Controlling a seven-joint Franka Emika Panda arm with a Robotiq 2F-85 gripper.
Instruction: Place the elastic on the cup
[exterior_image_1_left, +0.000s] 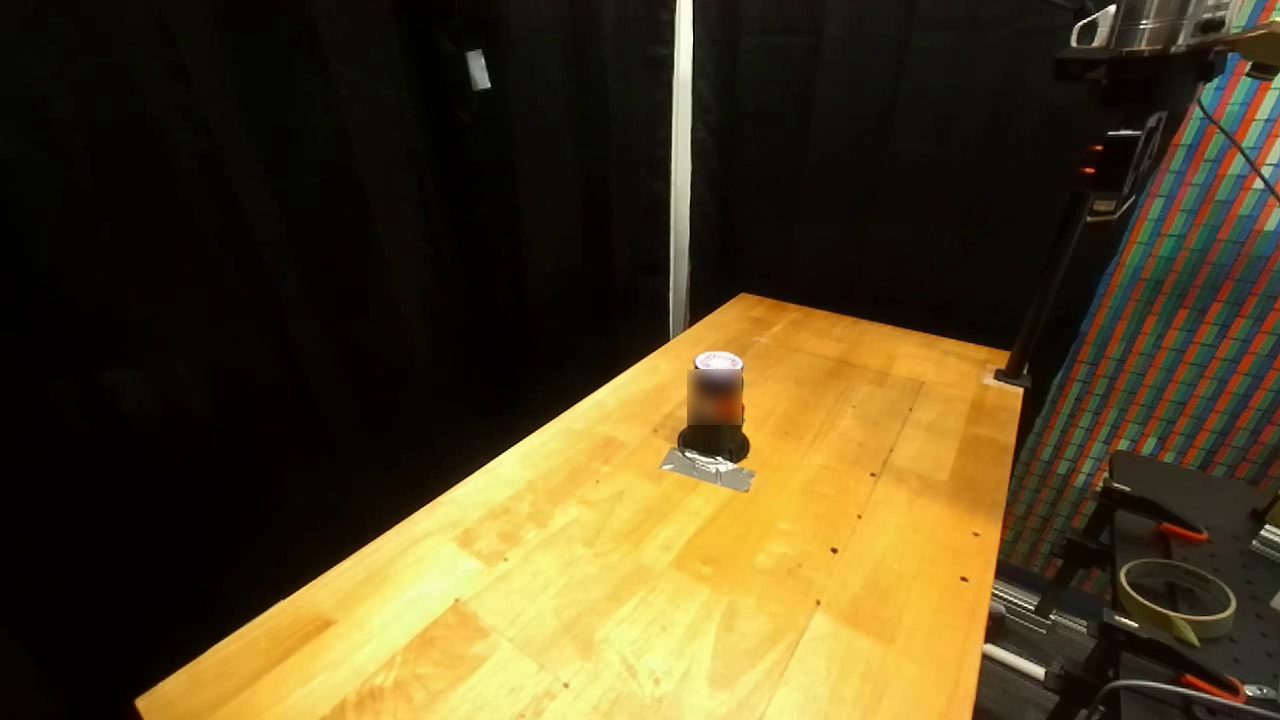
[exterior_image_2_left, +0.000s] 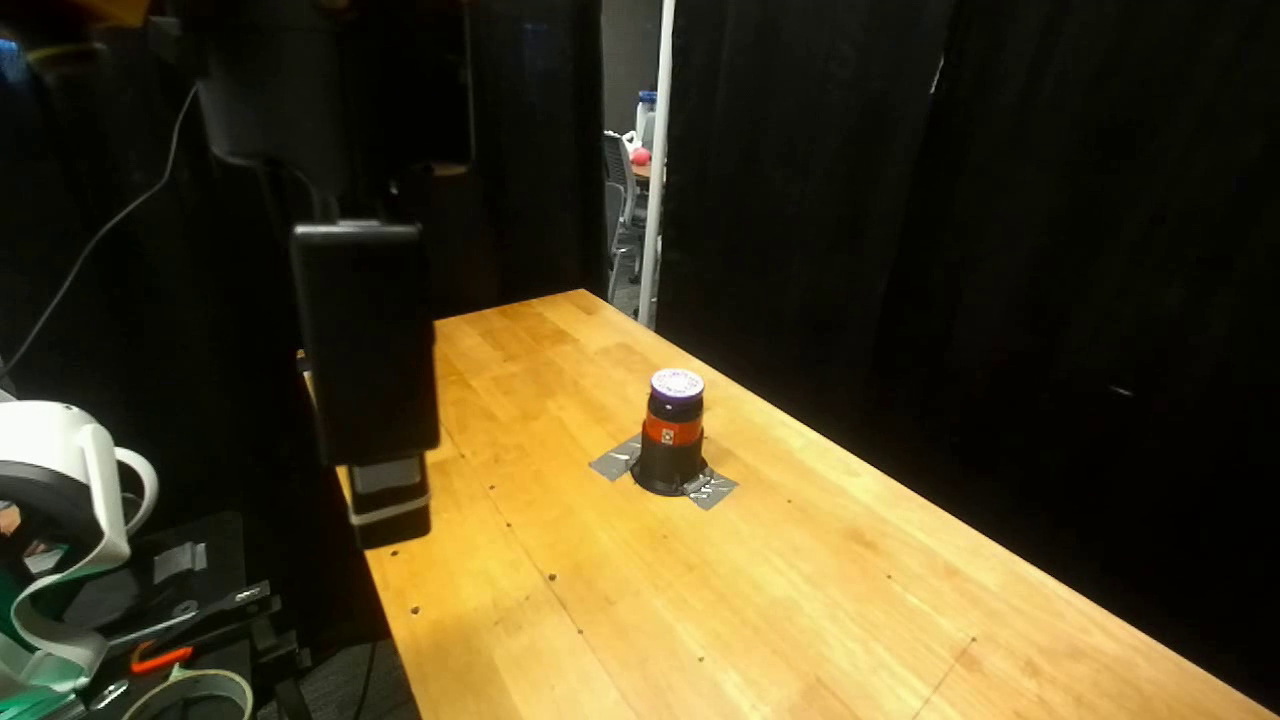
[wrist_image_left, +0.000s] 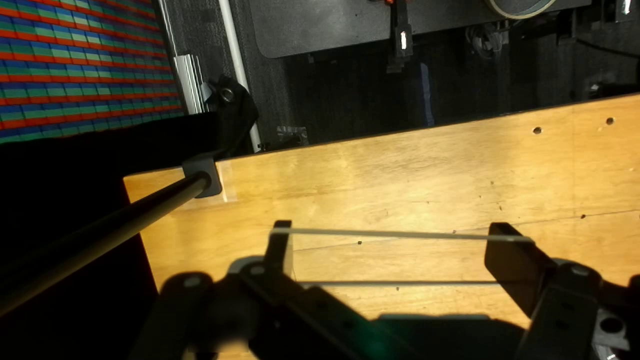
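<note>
The cup (exterior_image_2_left: 673, 430) stands upright in a black holder (exterior_image_2_left: 668, 466) on the wooden table, with an orange-red body, dark upper part and pale printed top. It also shows, partly blurred, in an exterior view (exterior_image_1_left: 722, 408). My gripper (wrist_image_left: 393, 230) is open in the wrist view, its fingers wide apart. The light elastic (wrist_image_left: 385, 233) is stretched around both fingers, with two strands spanning the gap. In an exterior view the gripper (exterior_image_2_left: 390, 505) hangs by the table's long edge, apart from the cup, and the elastic (exterior_image_2_left: 390, 512) crosses its fingertip. The cup is out of the wrist view.
Grey tape strips (exterior_image_1_left: 706, 470) hold the black holder to the table (exterior_image_1_left: 640, 620). A black pole (wrist_image_left: 172, 204) is clamped at a table corner. A dark side stand with a tape roll (exterior_image_1_left: 1178, 598) is beside the table. Black curtains (exterior_image_2_left: 1000, 250) hang behind.
</note>
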